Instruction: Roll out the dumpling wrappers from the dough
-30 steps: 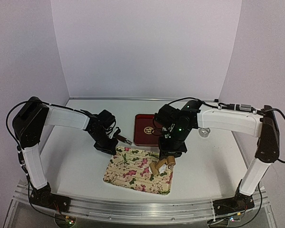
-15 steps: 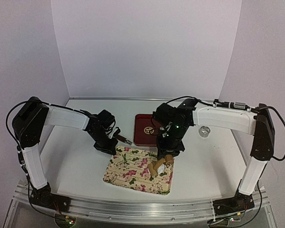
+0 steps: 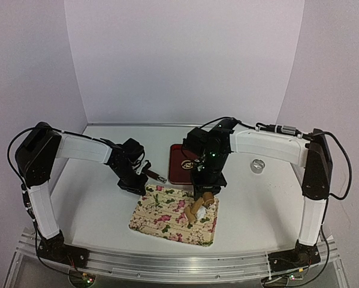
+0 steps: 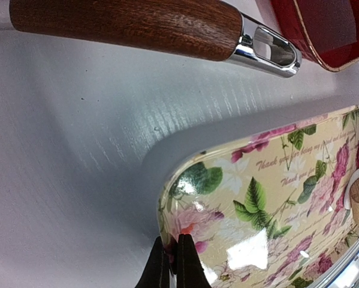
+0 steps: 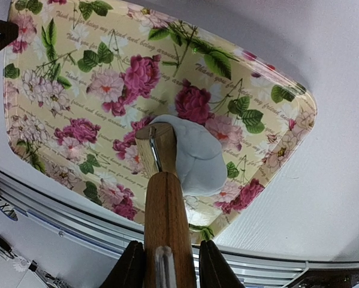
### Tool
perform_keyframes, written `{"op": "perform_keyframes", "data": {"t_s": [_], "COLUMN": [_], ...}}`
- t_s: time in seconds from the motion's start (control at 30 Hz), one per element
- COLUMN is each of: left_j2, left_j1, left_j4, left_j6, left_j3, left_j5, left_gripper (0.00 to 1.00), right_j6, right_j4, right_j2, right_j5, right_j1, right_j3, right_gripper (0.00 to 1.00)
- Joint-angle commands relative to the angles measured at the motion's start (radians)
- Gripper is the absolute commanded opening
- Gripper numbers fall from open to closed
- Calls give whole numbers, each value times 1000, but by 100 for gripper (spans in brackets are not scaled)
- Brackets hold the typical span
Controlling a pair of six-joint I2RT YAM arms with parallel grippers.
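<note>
**Right claw** (image 5: 167, 267): closed partway on the handle of a wooden rolling pin (image 5: 164, 198), one finger on each side. The pin's far end rests on the 9 o'clock edge of a white lump of dough (image 5: 198, 161).

**Left claw** (image 4: 173, 264): fully closed at the 10 o'clock corner rim of the floral-print rectangular tray (image 4: 269, 198). It cannot be told whether it pinches the rim or only presses on it.

**Task item:** the dough lies on the floral tray, towards its 3 o'clock end in the top view. It is thick and domed, not a thin disc. No finished dumpling wrappers are visible.

**Surroundings:**
- A red square tray (image 3: 176, 170) sits at 12 o'clock of the floral tray.
- A shiny metal ring (image 3: 258, 165) lies at 2 o'clock, well apart.
- A brown wooden handle with a chrome ferrule (image 4: 137, 24) lies on the white surface (image 4: 77, 150) near the left claw.

**Risks (judgement):**
- The pin is gripped at one end only, so downward load may twist it between the fingers and flatten the dough unevenly.
- The dough may stick to the pin and lift off.
- If the left claw's hold slips, the glossy tray may slide under the rolling force.
- A long stroke may strike the raised rim.

**Writing:** script repeated on the floral tray reads "Thank you for being my friend"; the rest is unclear. The red tray's gold emblem is illegible.
</note>
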Motion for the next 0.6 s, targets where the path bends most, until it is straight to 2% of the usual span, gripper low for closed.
{"op": "perform_keyframes", "data": {"t_s": [0.0,0.57], "left_j2": [-19,0], "left_j1": [17,17], "left_j4": [-14,-14], "left_j6": [6,-20], "left_j3": [13,17], "left_j5": [-23,-5], "left_gripper": [0,0], "right_j6": [-9,-72], "right_j4": [-144,-179], "right_j2": [183,242], "right_j5": [108,156], "right_j1": [56,132], "right_j3": [-32,132], "right_gripper": [0,0]}}
